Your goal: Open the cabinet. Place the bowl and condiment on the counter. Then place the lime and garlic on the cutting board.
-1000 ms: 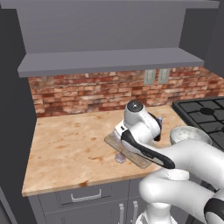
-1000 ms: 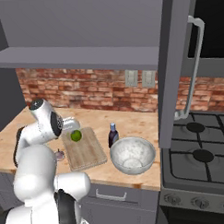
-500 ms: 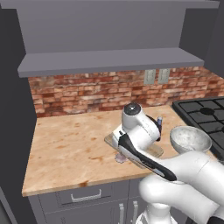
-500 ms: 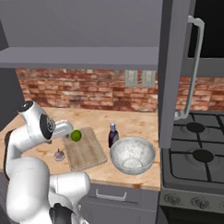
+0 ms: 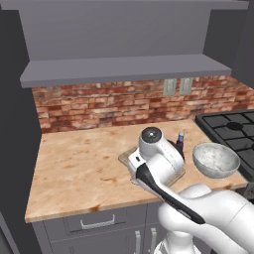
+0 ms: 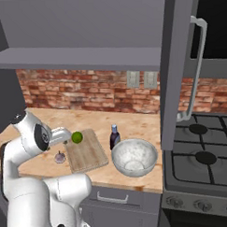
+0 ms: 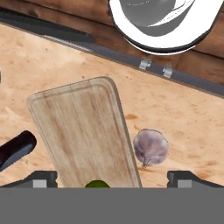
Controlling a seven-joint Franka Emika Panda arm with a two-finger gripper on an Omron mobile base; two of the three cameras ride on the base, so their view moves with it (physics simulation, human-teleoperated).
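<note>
The lime (image 6: 77, 137) rests on the cutting board (image 6: 89, 151). The garlic (image 6: 60, 157) lies on the counter (image 6: 139, 126) just off the board's left edge. Right of the board stand the condiment (image 6: 115, 136) and the bowl (image 6: 134, 156). The cabinet door (image 6: 176, 70) is swung open. My gripper (image 7: 113, 180) hangs open above the board's back-left part, pointing down. In the hand view the cutting board (image 7: 83, 131) runs between the fingertips, the garlic (image 7: 151, 146) lies beside it, and a sliver of lime (image 7: 97, 184) shows at the bottom edge.
A gas stove (image 6: 201, 163) stands right of the counter, under the open door. The brick wall (image 5: 109, 106) and the open cabinet's shelf (image 5: 124, 69) close off the back. The counter (image 5: 79, 158) stretches wide to the left. Grey drawers (image 5: 94, 223) sit below its front edge.
My arm has shifted its pose and the hand has sunk a little toward the board's back-left edge. Lime, garlic, bottle and bowl have not moved. The jaws stayed open.
</note>
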